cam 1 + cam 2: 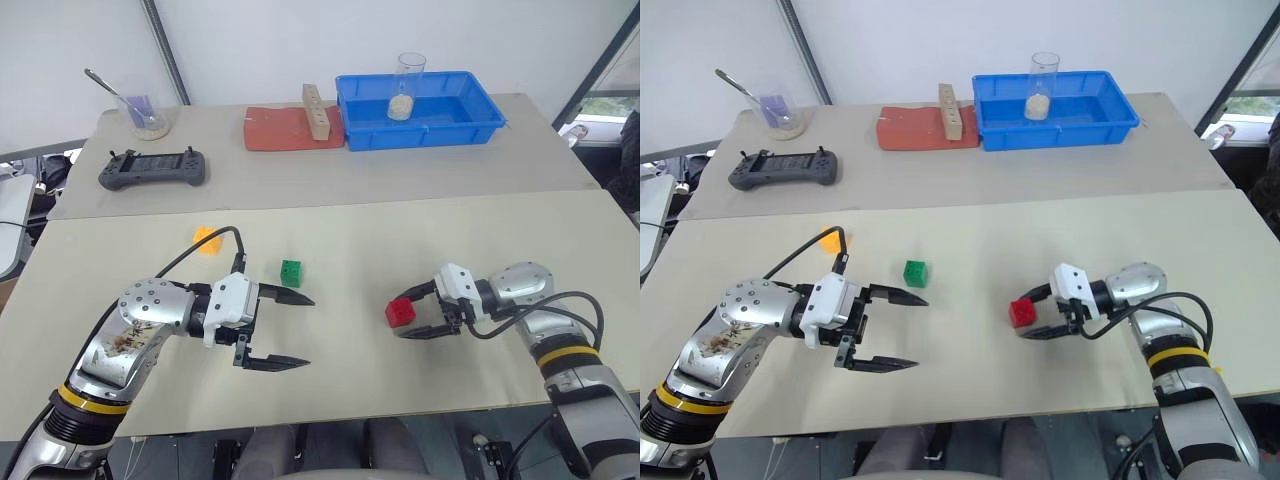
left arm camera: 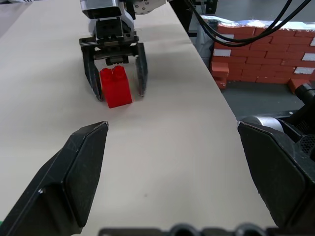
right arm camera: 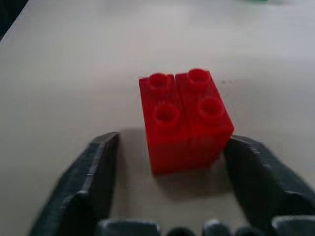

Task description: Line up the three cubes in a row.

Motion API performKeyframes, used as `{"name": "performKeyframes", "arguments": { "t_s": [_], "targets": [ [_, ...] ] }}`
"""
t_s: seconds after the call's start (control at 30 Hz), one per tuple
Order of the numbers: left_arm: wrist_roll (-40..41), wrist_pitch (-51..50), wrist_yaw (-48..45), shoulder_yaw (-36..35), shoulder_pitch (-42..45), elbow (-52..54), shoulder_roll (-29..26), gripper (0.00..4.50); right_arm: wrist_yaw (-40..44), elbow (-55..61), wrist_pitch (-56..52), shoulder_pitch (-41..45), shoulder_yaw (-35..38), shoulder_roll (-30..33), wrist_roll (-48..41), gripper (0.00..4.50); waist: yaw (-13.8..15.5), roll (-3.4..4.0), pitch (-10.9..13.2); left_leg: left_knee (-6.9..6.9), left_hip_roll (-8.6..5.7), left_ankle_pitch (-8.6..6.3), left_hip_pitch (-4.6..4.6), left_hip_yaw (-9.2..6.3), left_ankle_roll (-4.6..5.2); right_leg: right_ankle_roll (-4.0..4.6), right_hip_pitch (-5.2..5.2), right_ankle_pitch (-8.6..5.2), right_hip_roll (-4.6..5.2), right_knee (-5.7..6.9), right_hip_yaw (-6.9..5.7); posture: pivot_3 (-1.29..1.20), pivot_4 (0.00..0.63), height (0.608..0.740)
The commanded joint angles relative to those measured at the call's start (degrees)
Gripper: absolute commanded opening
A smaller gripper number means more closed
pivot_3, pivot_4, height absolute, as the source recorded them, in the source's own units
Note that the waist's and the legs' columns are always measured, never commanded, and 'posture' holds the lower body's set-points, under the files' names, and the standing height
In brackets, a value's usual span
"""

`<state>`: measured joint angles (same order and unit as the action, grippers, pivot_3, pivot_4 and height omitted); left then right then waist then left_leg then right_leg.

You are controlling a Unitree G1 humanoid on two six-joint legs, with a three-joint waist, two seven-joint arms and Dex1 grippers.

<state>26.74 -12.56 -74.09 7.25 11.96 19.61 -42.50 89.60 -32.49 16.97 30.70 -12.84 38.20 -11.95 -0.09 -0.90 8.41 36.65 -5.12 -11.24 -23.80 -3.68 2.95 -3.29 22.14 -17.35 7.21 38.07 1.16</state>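
Right wrist view: red cube (image 3: 184, 120) on the table (image 1: 350, 370), between the right gripper's (image 1: 418, 312) spread jaws, untouched.
Probably light, rigid, slick plastic; pinch its flat sides. Green cube (image 1: 291, 271) and yellow cube (image 1: 207, 239) lie left; left gripper (image 1: 298, 330) gapes empty.

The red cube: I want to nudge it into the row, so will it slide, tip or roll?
The red cube rests flat on the table, so it should probably slide, not roll. Its flat faces and hard-looking plastic suggest it stays stiff. It looks light; a high push from the right claw might tip it.
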Motion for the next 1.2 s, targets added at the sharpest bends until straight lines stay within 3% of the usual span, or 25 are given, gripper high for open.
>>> {"name": "performKeyframes", "arguments": {
  "t_s": [0.03, 0.23, 0.4, 0.63, 0.87, 1.2],
  "targets": [
    [-0.11, 0.32, 0.77, -0.31, -0.08, 1.42, -0.04, 4.50, 2.33, 0.23, 0.31, 0.22, 0.94, 1.71, 0.08, 4.48, -0.08, 0.00, 0.00, 0.00, 0.00, 0.00, 0.00, 0.00, 0.00, 0.00, 0.00, 0.00, 0.00, 0.01, 0.00, 0.00, 0.150, 0.740],
    [-1.26, -0.60, 8.91, -4.81, -4.02, -0.07, 0.91, 4.50, -1.39, 11.01, -6.93, -4.34, 5.56, 6.61, -4.11, 4.48, 0.18, 0.01, 0.01, 0.00, 0.00, -0.04, -0.01, 0.00, 0.01, 0.00, 0.03, 0.00, 0.04, -0.01, 0.00, 0.00, 0.150, 0.740],
    [-2.02, -2.18, 21.47, -11.08, -14.11, 5.59, 5.03, 4.50, -9.71, 33.82, -23.50, -12.32, 13.93, 11.47, -13.04, 4.48, 0.14, 0.02, 0.01, -0.05, 0.02, -0.09, -0.06, 0.00, -0.01, 0.00, 0.02, 0.00, 0.10, 0.03, 0.08, 0.00, 0.150, 0.740],
    [-10.61, -1.12, 39.83, -9.13, -19.95, 6.91, 17.35, 4.50, -21.84, 56.36, -44.75, -15.06, 19.00, 14.19, -24.80, 4.48, 1.33, -0.07, 0.05, 0.00, 0.01, -0.13, -0.06, 0.00, -0.02, 0.00, -0.05, 0.00, 0.19, -0.09, 0.13, 0.00, 0.150, 0.740],
    [-18.59, 5.89, 46.67, -2.87, -17.49, -2.15, 25.43, 4.50, -29.94, 62.33, -52.17, -12.43, 18.30, 11.72, -29.00, 4.48, 2.45, -0.11, 0.08, 0.11, -0.05, -0.15, -0.10, 0.02, 0.01, -0.01, -0.02, 0.01, 0.22, -0.22, 0.06, 0.00, 0.150, 0.740],
    [-25.36, 13.50, 54.50, 0.85, -9.16, -18.25, 33.83, 4.50, -33.26, 65.20, -54.69, -11.74, 19.07, 11.55, -30.44, 4.48, 2.82, -0.13, 0.07, 0.27, -0.08, -0.13, -0.33, 0.02, 0.03, -0.01, 0.01, 0.01, 0.21, -0.08, -0.03, 0.00, 0.150, 0.740]
  ]
}}
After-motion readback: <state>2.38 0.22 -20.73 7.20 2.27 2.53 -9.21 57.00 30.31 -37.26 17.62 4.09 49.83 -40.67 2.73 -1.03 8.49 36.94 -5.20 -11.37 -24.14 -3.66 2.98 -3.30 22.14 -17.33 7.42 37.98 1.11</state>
